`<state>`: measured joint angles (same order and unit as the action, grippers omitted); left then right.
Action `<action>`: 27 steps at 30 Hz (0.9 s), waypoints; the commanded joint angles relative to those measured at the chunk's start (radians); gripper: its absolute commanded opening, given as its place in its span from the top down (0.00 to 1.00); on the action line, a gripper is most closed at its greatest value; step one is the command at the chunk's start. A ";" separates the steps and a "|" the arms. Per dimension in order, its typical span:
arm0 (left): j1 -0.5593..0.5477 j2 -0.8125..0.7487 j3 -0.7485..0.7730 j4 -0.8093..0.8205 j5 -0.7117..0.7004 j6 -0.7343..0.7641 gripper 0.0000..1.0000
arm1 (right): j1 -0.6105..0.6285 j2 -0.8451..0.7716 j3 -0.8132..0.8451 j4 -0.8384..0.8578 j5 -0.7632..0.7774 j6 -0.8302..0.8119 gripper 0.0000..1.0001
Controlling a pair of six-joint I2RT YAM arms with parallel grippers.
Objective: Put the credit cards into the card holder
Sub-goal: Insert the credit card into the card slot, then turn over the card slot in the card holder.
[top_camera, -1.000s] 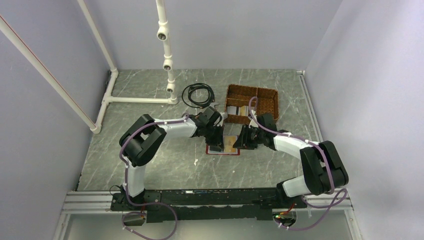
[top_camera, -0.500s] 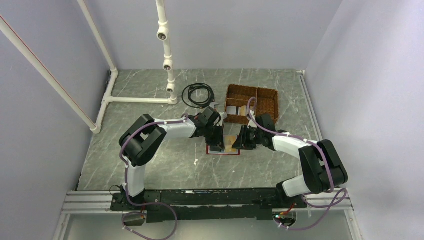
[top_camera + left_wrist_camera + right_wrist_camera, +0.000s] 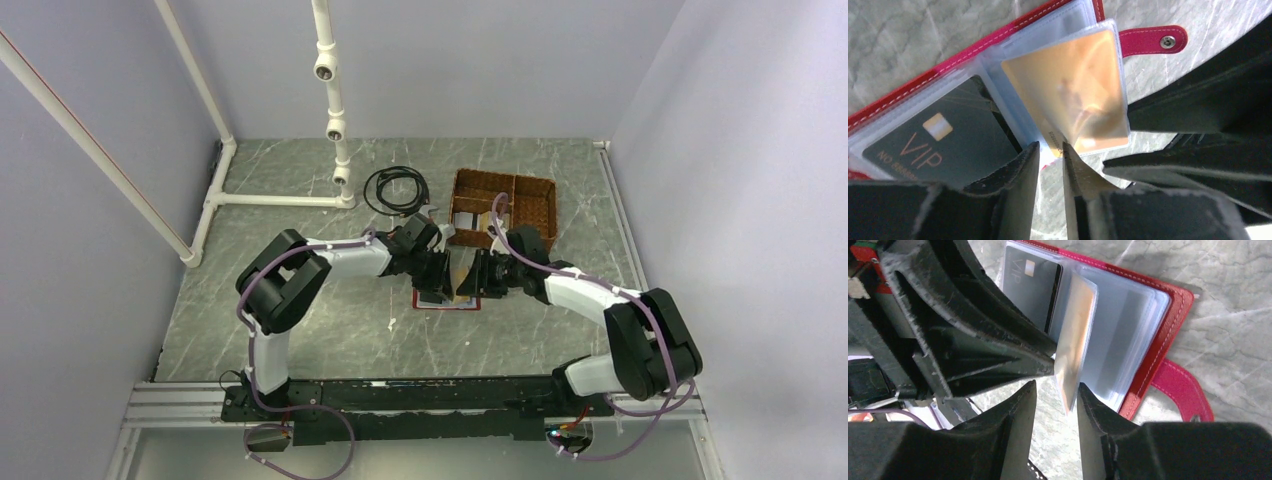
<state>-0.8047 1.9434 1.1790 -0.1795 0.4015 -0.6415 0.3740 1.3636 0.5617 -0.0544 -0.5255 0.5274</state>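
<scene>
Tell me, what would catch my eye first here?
In the middle of the table, the left gripper and the right gripper meet over an open red card holder. Between them a tan card in a clear sleeve stands up like a turned page, and a black VIP card lies flat beside it. A brown wicker basket sits behind.

Bright even light, glare on tan card (image 3: 1068,95), blurry foregrounds
</scene>
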 commanded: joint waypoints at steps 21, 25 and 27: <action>0.177 -0.625 -0.155 -0.284 -0.098 0.073 0.43 | 0.142 0.017 0.346 -0.179 0.200 -0.074 0.43; 0.179 -0.483 -0.060 -0.190 0.041 0.071 0.44 | 0.017 0.047 0.496 -0.345 0.341 -0.138 0.41; 0.177 -0.412 -0.011 -0.169 0.098 0.065 0.45 | -0.026 0.100 0.572 -0.397 0.385 -0.141 0.37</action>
<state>-0.6254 1.4212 1.0584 -0.4568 0.3599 -0.5869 0.4252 1.4231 0.9997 -0.2909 -0.3046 0.4557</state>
